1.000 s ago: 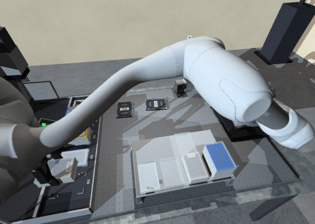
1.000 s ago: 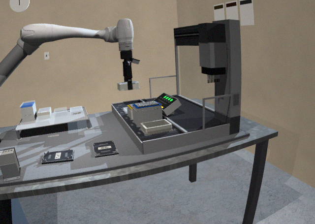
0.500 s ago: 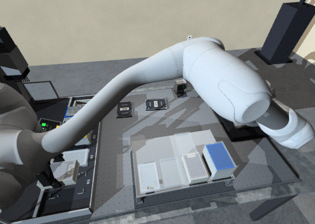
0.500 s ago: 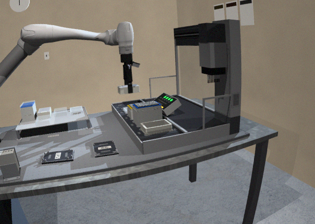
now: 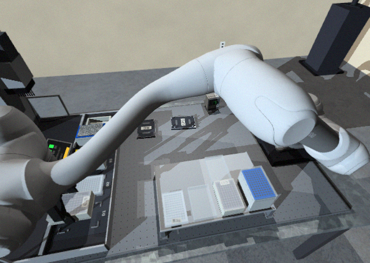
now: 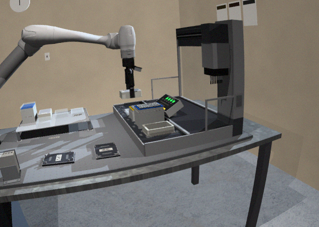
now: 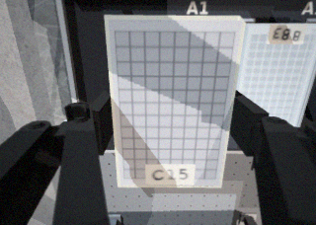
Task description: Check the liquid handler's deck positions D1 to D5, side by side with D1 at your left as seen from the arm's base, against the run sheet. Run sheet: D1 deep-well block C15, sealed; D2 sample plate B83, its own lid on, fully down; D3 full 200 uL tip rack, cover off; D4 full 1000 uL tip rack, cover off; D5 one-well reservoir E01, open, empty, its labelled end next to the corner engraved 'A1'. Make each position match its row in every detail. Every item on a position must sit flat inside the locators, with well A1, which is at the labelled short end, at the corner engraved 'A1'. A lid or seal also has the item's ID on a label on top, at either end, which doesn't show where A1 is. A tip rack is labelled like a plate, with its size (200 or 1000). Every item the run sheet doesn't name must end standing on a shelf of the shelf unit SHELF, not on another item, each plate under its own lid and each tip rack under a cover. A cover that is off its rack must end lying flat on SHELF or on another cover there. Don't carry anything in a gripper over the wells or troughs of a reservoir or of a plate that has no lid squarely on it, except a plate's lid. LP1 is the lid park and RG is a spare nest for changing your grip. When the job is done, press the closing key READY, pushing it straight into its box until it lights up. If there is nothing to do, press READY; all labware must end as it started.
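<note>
Gripping deep-well block C15 (image 5: 78,205) by its long sides, the claw (image 5: 71,207) holds it over the deck's D1 end in the top view. Outside, the block (image 6: 130,93) hangs clear above the deck (image 6: 164,142). At the wrist, its label (image 7: 170,175) lies opposite the engraved A1 (image 7: 197,8), plate B83 (image 7: 278,72) alongside.

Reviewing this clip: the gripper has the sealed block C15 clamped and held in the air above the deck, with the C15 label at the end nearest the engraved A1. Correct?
Not quite. In the wrist view, the gripper holds block C15 with its label at the end far from the engraved A1. It is clamped and airborne, as the exterior view shows.
</note>
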Robot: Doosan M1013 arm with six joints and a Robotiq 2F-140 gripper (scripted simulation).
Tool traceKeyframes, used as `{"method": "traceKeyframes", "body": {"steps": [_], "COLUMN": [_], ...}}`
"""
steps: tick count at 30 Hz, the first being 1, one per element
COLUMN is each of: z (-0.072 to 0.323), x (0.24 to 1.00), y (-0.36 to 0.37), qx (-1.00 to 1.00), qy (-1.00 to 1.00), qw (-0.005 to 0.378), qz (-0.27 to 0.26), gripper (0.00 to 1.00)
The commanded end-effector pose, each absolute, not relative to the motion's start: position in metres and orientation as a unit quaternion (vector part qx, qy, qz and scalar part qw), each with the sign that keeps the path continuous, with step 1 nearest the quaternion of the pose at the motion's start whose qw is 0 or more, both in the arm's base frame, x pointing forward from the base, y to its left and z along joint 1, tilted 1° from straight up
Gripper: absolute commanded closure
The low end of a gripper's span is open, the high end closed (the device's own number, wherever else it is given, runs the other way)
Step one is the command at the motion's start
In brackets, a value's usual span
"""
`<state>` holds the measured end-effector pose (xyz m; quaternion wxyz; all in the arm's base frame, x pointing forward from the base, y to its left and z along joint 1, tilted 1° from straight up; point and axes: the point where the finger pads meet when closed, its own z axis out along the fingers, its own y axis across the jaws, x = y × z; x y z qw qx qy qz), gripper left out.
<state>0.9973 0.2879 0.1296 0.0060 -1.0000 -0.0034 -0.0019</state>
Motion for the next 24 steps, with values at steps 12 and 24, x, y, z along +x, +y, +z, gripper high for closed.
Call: {"method": "traceKeyframes", "body": {"steps": [12,24], "z": [0.111,0.094], "x": [0.998,0.998], "y": [0.288,0.289], "qx": [-1.000,-1.000], "qy": [-0.003,-0.003], "qw": [0.007,0.007], "qz": [-0.003,-0.003], "gripper": [0.90,0.90]}}
